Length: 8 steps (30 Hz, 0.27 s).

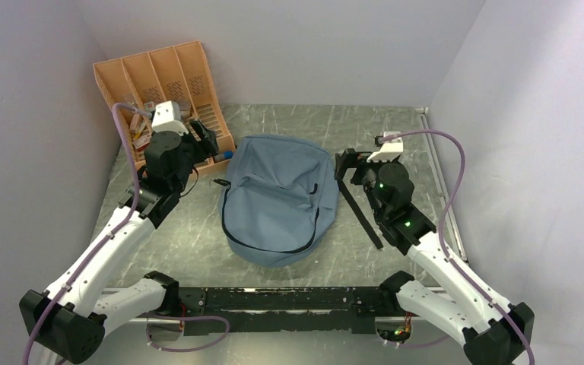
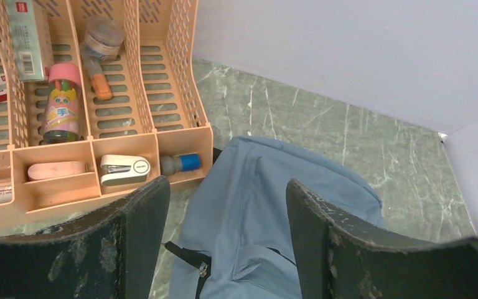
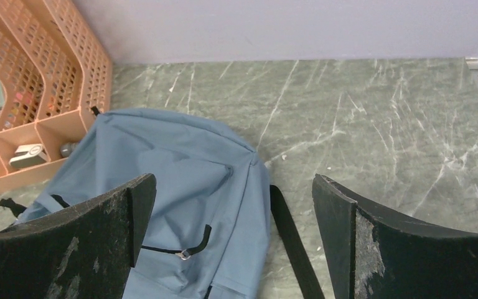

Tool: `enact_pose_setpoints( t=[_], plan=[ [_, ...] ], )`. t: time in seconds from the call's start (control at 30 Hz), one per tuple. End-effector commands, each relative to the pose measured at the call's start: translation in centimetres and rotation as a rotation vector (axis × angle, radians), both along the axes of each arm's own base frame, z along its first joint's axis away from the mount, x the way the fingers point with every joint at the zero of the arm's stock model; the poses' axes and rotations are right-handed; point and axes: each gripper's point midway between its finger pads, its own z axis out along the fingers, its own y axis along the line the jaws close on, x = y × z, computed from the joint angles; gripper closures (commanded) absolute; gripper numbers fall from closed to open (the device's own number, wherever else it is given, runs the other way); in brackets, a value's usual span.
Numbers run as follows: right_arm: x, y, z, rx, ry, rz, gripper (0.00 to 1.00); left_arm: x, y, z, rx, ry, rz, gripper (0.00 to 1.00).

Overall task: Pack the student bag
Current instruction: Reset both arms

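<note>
**Desk:** How does the bag (image 1: 277,201) look?

**Photographer:** It is grey-blue, soft and rounded, and lies flat mid-table (image 1: 403,129), well ahead of the 2 arm bases. A dark zip (image 1: 274,249) curves round its near edge, and the cloth above that is creased. A black strap (image 1: 361,213) trails off its right side onto the marbled green top.

**Desk:** And the grippers?

**Photographer:** The left gripper (image 1: 207,139) hangs at the bag's far-left corner, beside an orange rack (image 1: 163,76). Its fingers are parted with nothing between them. The right gripper (image 1: 347,163) hangs just off the bag's right edge, over the strap's far end. Its fingers are spread very wide and are also empty.

**Desk:** What do the wrist cameras add?

**Photographer:** From overhead, the rack's contents are a blur. The left wrist view picks out a white stapler (image 2: 124,168), a pink eraser (image 2: 56,170) and a pink-capped bottle (image 2: 62,103) in its bins. A blue-capped item (image 2: 180,163) lies in the rack's front right bin. The same view also shows a small buckle (image 2: 202,269) at the bag's left edge. The right wrist view shows the strap lying flat, close against the bag's right edge, and a short black loop (image 3: 193,246) on the fabric. Only the overhead frame takes in the whole bag with both arms.
</note>
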Motion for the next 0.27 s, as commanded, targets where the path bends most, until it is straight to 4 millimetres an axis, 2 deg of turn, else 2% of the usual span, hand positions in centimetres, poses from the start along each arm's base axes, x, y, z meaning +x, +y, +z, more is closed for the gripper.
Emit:
enact_pose_setpoints(
  t=[0.0,0.23],
  plan=[
    [0.57,-0.85,0.82,0.011,-0.026,-0.058,0.0,0.36,0.69,0.13,-0.009,-0.029,0.038,0.28],
    [0.88,-0.73,0.18,0.034,-0.008,-0.07,0.0,0.8,0.68,-0.2,0.022,-0.01,0.041,0.28]
  ],
)
